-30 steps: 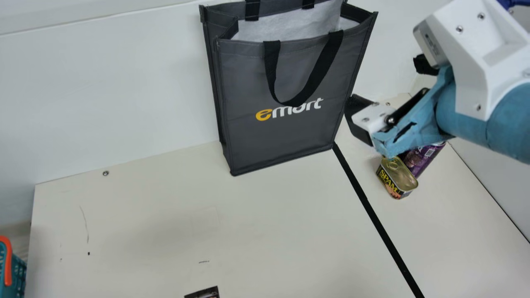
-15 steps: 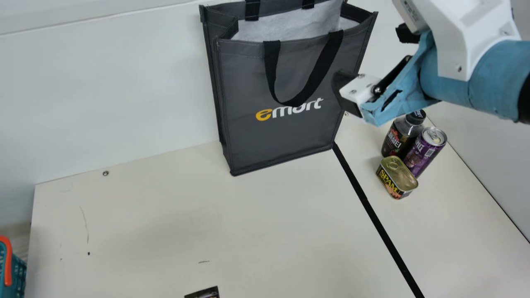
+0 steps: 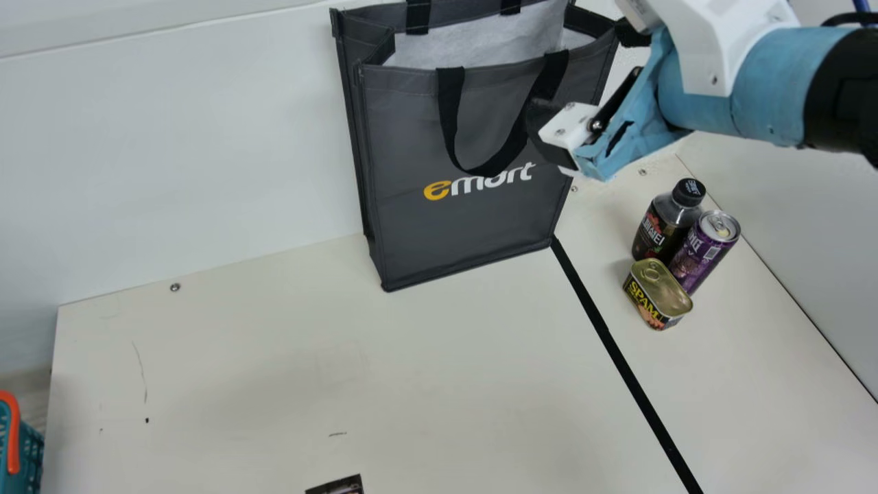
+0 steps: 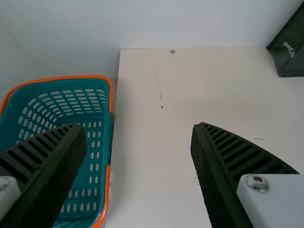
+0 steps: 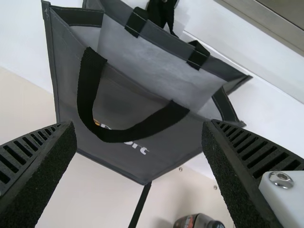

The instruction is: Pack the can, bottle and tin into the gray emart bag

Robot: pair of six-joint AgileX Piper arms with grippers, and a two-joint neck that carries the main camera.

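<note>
My right gripper (image 3: pixel 549 134) hangs in front of the right side of the gray emart bag (image 3: pixel 466 226) in the main view. In the right wrist view the gripper (image 5: pixel 138 156) is open and empty, with the open-topped bag (image 5: pixel 156 156) beyond its fingers. The bottle (image 3: pixel 662 223), purple can (image 3: pixel 704 250) and yellow-topped tin (image 3: pixel 658 295) stand close together right of the black line. The bottle (image 5: pixel 197 221) shows partly in the right wrist view. My left gripper (image 4: pixel 137 156) is open and holds nothing, with a basket and bare table beyond it in the left wrist view.
A teal basket (image 4: pixel 85 111) with an orange rim stands off the table's left edge. Behind the bag rises a white wall (image 3: pixel 206 151). A dark printed item (image 3: pixel 339 486) shows at the main view's bottom edge. A black strip (image 3: pixel 617 353) crosses the table (image 3: pixel 240 384).
My right arm has moved up and leftward across the main view, toward the bag. The bottle and can have come out from behind it. The bag, bottle, can and tin have not moved.
</note>
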